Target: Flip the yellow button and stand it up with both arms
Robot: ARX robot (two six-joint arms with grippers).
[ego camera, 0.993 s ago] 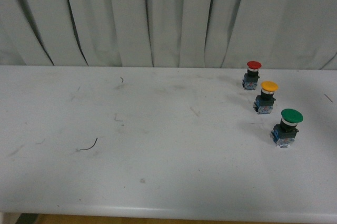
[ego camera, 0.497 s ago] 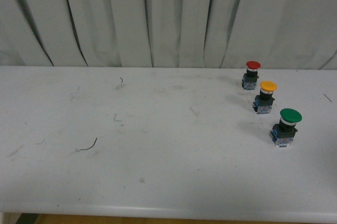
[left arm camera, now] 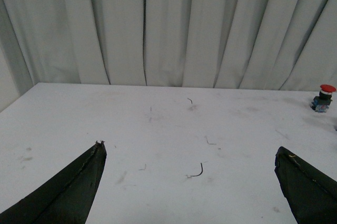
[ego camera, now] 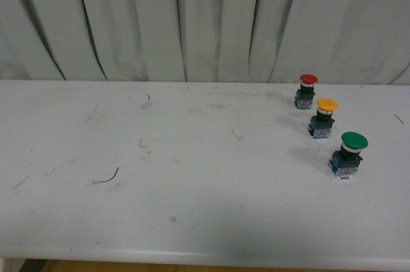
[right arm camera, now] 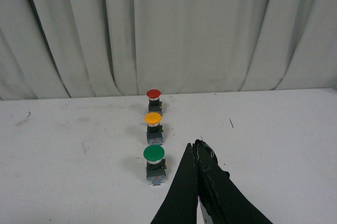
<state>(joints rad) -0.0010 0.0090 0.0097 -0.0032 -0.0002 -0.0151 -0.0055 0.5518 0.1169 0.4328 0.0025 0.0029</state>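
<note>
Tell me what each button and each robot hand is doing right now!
yellow button: standing upright, cap on top, untouched.
red button: standing upright, at the far end of the row.
green button: standing upright, nearest of the row.
left hand: wide open, holding nothing.
right hand: shut, holding nothing, high above the table.

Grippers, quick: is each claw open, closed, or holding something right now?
Left gripper: open wide, holding nothing.
Right gripper: closed, empty, high above the table.
</note>
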